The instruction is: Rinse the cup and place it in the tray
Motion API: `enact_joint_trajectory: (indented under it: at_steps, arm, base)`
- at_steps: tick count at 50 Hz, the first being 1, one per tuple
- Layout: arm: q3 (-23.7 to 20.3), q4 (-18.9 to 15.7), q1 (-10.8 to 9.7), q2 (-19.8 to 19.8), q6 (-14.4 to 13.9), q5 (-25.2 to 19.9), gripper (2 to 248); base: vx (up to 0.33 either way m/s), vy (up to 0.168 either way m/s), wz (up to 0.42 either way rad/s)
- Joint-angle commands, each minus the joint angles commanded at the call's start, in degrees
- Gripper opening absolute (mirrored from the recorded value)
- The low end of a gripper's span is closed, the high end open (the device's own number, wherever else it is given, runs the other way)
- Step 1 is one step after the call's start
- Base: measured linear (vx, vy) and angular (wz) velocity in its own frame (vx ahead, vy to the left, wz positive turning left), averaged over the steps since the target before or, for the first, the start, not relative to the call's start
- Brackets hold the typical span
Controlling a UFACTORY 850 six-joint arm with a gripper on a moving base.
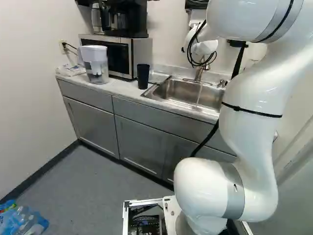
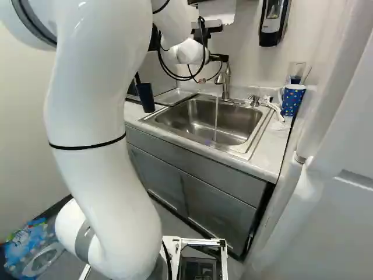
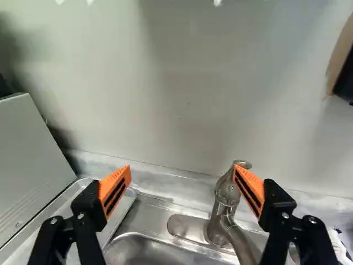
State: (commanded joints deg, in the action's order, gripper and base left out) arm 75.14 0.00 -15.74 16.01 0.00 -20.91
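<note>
A white robot arm reaches over a kitchen counter. Its claw is at the faucet, above the far side of a steel sink. The wrist view shows the claw open, orange pads wide apart, with the faucet's top close to the right-hand pad. Water runs into the sink. A dark cup stands upright on the left, just beside a shallow metal tray; whether they touch is unclear. Farther left are a pitcher and a microwave. Right of the sink stands a blue dotted mug.
</note>
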Motion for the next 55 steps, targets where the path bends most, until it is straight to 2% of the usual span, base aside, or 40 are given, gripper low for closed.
enact_joint_trajectory:
  at_steps: [34, 55]
  arm:
    - [-0.40, 0.00, -0.06, -0.46, 0.00, 0.00, 247]
    - [-0.53, 0.00, 0.06, -2.58, 0.00, 0.00, 247]
  base:
    - [0.000, 0.000, 0.000]
    - [0.000, 0.000, 0.000]
